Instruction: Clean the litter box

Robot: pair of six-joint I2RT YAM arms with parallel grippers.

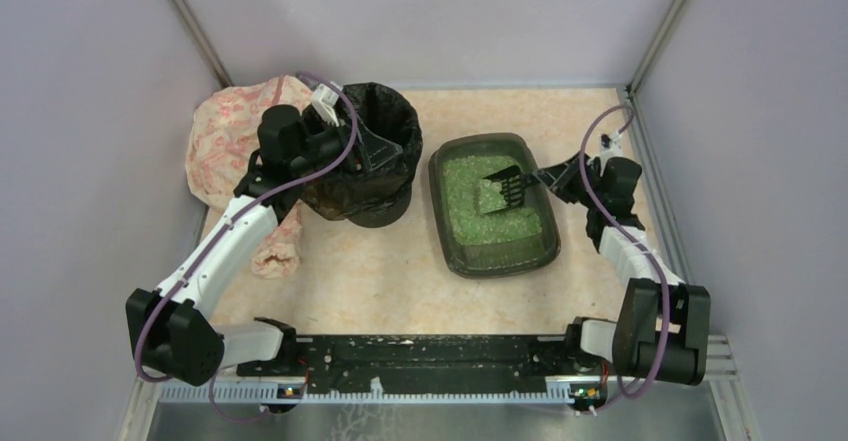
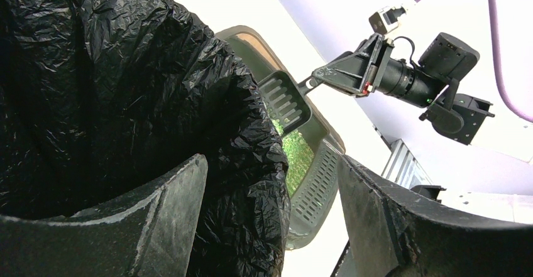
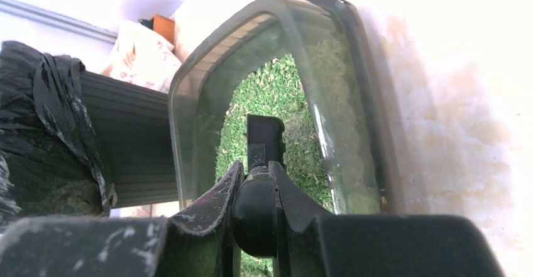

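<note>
The litter box (image 1: 441, 223), a dark grey-green tray of green litter (image 1: 470, 211), lies right of centre. A black slotted scoop (image 1: 508, 189) hangs over the litter, and my right gripper (image 1: 550, 175) is shut on its handle (image 3: 264, 137). The round bin (image 1: 392, 113) lined with a black bag stands to the left of the tray. My left gripper (image 1: 378, 151) is open and is held over the bin's mouth, its fingers short of the right rim. In the left wrist view the scoop (image 2: 286, 101) hovers above the litter box (image 2: 320, 179).
A pink patterned cloth (image 1: 225, 141) lies crumpled behind and to the left of the bin. Pale walls enclose the table on three sides. A black rail (image 1: 430, 356) with both arm bases runs along the near edge.
</note>
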